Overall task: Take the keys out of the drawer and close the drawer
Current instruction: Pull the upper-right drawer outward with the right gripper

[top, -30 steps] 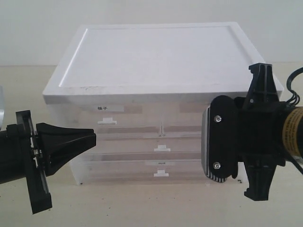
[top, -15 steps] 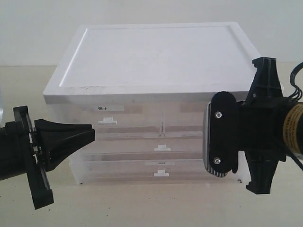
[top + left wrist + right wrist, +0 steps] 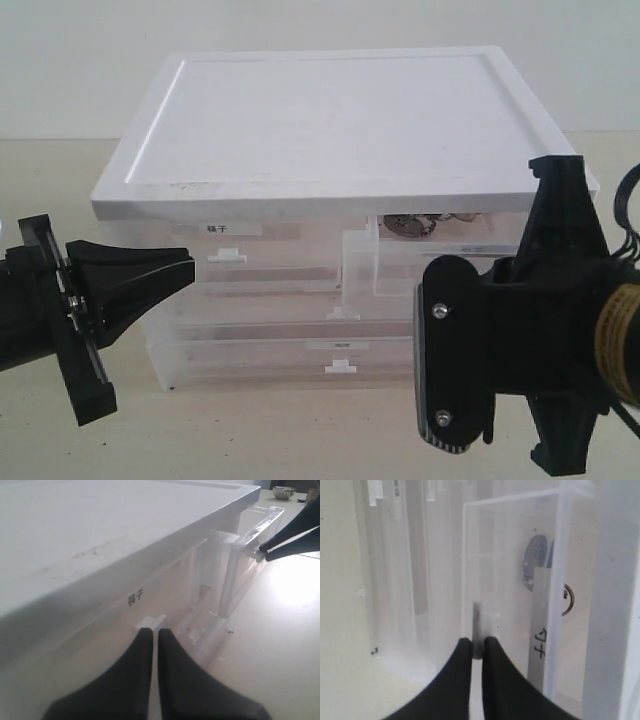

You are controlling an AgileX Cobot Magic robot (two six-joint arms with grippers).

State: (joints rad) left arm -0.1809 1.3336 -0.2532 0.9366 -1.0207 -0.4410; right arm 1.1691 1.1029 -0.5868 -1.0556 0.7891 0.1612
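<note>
Keys lie in the pulled-out drawer, beyond my right end effector, clamped on its front; left end effector pinched together, empty.

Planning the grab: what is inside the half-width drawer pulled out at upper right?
Inside the drawer, silver keys on a ring show, with a bluish fob seen through the front wall. The right arm covers the drawer's right part, so anything there is hidden.

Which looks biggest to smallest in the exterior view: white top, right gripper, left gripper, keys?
1. White top.
2. Right gripper, though nearness to the camera inflates it.
3. Left gripper.
4. Keys, in the open drawer.
</note>
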